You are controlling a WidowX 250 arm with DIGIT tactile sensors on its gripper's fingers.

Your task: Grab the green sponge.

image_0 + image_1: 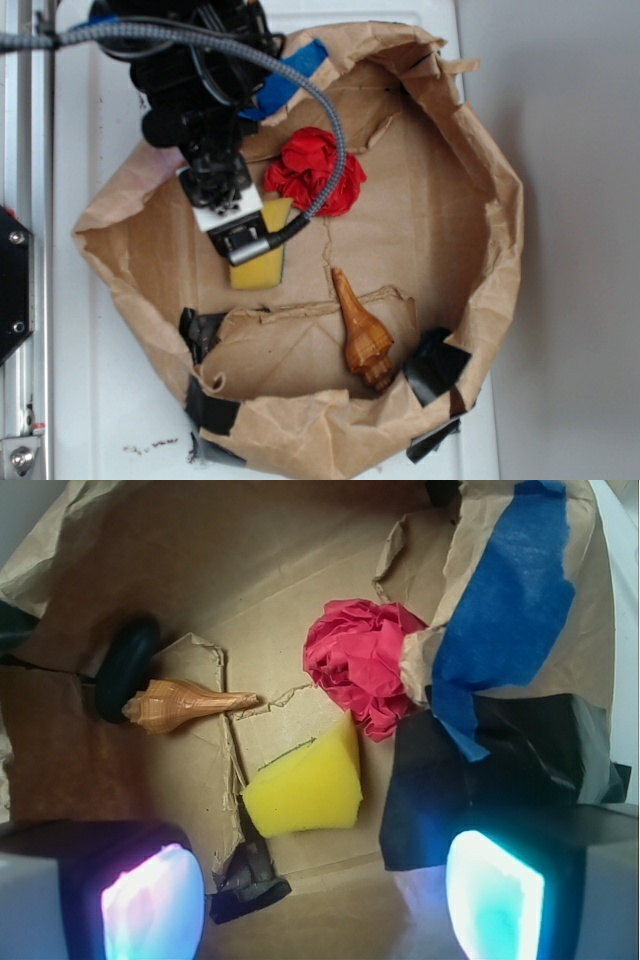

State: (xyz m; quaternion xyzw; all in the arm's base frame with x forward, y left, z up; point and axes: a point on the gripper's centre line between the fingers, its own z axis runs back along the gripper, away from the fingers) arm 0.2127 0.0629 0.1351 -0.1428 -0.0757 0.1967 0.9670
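the green sponge point(305, 787) is seen as a yellow foam block lying on the brown paper floor of the paper enclosure point(480, 180), at the centre of the wrist view, fully uncovered there. in the exterior view only its lower part point(262, 265) is shown, left of centre, the rest being hidden under the arm. a thin dark line is seen along its upper left edge in the wrist view; the green layer cannot be made out otherwise.

the gripper point(320, 900) is seen released in the wrist view: its two glowing pads point(150, 905) stand wide apart at the lower corners, with the sponge between and beyond them, untouched. in the exterior view the jaws are masked by the arm's own body and cable.

the red cloth ball point(362, 660) lies just beside the sponge, toward the upper right. the seashell point(360, 338) is found lower right of the sponge in the exterior view, apart from it. blue tape point(510, 600) is shown large in the wrist view. the white table point(120, 440) is shown in the exterior view and at the right edge of the wrist view.
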